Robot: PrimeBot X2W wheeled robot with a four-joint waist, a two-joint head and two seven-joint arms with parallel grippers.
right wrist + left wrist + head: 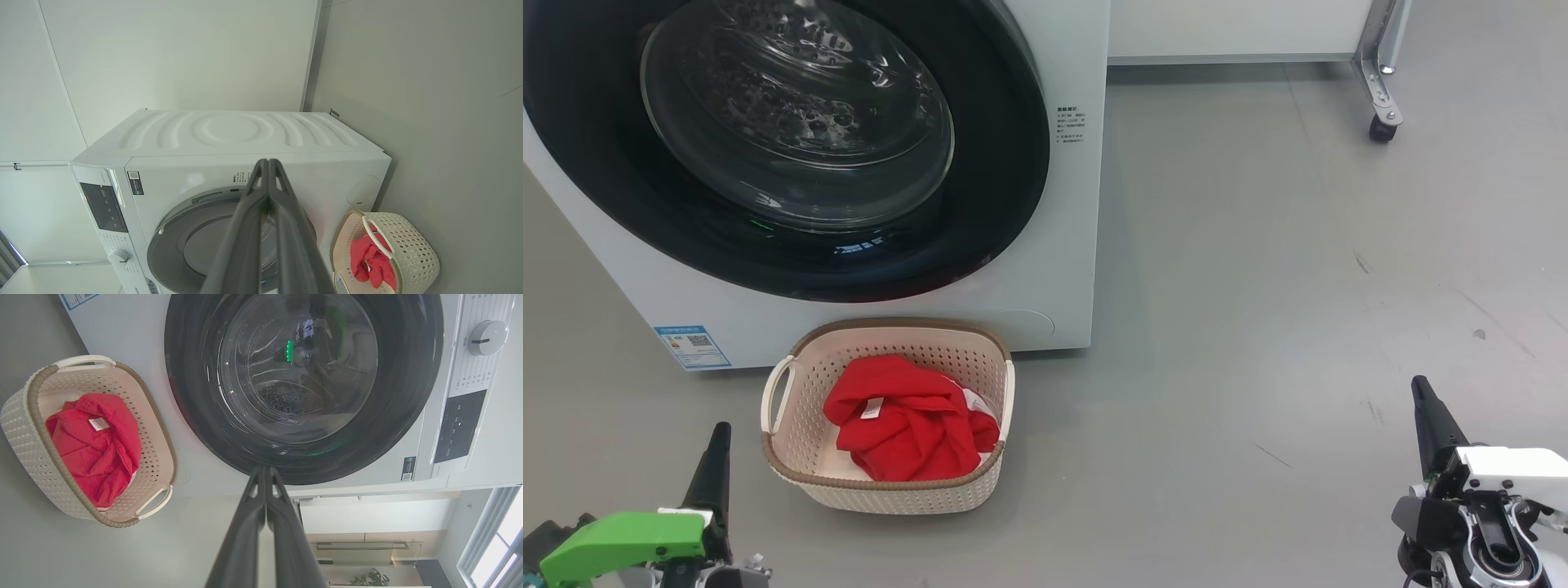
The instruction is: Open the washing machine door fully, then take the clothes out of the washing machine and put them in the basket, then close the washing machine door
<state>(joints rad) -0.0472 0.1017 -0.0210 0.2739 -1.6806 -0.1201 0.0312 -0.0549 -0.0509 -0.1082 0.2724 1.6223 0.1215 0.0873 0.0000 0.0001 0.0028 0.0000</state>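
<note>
Washing machine (1062, 245) w/ door (792, 122) is seen shut flush. Basket (890, 325) is set just in front, red clothes (907, 420) piled inside. Left gripper (720, 437), fingers pressed together, is held nearer, basket ahead-right; right gripper (1423, 396), likewise closed & empty, well apart.

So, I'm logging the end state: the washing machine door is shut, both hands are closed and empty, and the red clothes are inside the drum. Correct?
No: the head view shows the clothes in the basket, not the drum. The washing machine door is shut, and the left hand and right hand are closed and empty.
</note>
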